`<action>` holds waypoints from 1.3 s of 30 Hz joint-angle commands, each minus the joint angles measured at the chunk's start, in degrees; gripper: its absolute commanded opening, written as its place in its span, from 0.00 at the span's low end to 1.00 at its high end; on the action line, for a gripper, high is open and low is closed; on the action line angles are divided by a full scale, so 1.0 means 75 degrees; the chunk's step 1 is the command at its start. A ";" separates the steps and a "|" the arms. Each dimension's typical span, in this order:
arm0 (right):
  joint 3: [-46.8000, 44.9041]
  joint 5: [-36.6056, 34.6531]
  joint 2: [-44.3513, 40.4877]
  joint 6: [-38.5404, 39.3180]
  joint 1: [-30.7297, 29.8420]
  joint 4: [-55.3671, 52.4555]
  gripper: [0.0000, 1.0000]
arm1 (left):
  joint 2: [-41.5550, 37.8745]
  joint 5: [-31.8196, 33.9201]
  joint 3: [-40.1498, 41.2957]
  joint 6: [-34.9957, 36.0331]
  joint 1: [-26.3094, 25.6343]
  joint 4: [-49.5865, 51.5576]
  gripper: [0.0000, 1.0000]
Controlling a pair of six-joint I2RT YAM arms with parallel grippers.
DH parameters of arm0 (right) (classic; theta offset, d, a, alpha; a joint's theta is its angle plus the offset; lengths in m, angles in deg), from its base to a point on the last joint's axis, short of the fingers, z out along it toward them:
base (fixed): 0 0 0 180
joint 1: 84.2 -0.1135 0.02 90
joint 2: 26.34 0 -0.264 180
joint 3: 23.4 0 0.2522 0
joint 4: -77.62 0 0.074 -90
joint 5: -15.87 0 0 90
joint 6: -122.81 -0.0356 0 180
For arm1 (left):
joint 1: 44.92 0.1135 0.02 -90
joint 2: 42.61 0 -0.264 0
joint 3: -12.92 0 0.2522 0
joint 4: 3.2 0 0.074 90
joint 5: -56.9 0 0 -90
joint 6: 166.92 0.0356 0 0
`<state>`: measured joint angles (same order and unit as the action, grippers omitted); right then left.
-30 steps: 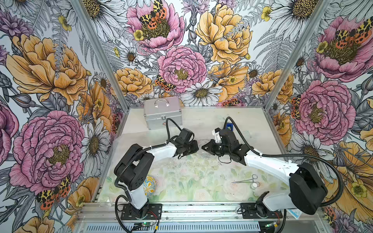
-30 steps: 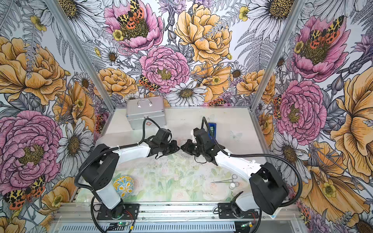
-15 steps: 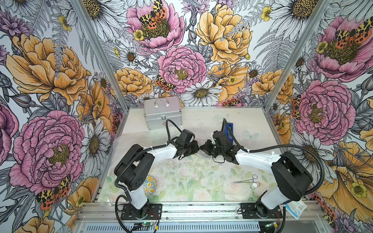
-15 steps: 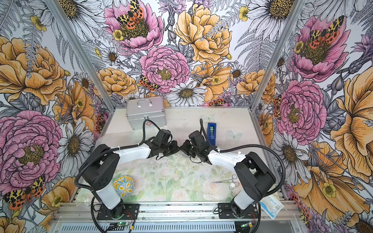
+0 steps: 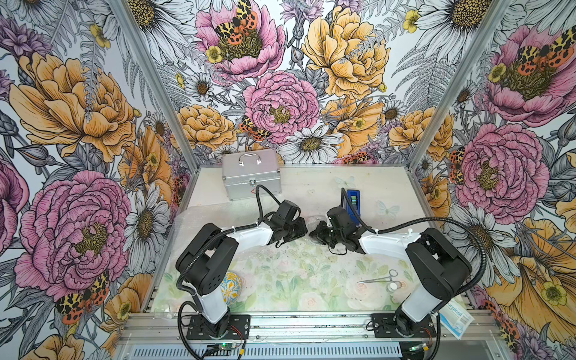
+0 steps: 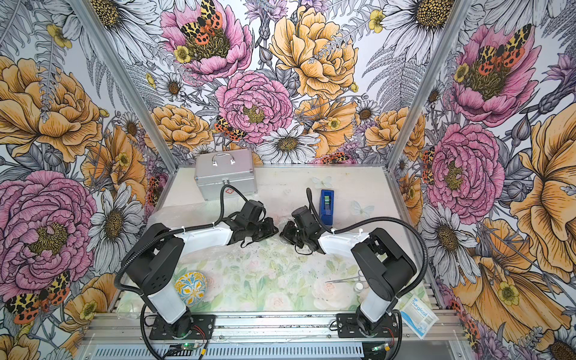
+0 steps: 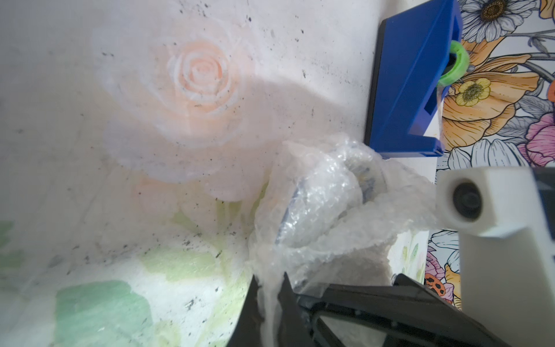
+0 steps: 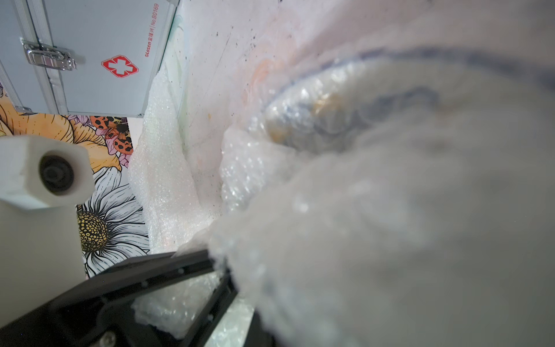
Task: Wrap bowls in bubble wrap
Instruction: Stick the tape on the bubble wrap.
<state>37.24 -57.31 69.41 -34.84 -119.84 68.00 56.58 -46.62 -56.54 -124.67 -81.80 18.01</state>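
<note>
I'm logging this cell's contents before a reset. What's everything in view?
wrapped bowl: 1, blue-patterned under whitish wrap, centre, between the tools
bare bowl: 1, blue-yellow-white, front left
wrap sheet: 1, whitish, left side
case: 1, silver, back left
tape dispenser: 1, blue, back, right of centre
forceps: 1, metal, front right
disc: 1, white, beside the forceps
packet: 1, white-blue, front right edge
left tool: 1, black, wrap between its jaws
right tool: 1, black, shut on the wrapped bowl's wrap
</note>
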 commanded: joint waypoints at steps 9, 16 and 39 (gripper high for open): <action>-0.0027 0.0347 0.0400 0.0219 0.0041 0.0146 0.00 | -0.0685 -0.1144 -0.0172 0.0872 0.0757 0.0191 0.60; 0.0008 0.0419 0.0298 0.0330 0.0029 0.0231 0.00 | -0.0050 -0.1861 -0.0498 0.1494 0.0662 0.0159 0.62; 0.0478 0.0174 0.0066 0.1015 -0.0159 -0.0799 0.08 | 0.1432 -0.1628 -0.1162 0.1670 0.0734 0.0258 0.18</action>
<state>38.63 -55.32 70.94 -30.47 -119.71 67.21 66.18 -61.05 -64.30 -111.53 -76.19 19.76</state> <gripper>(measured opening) 0.064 0.192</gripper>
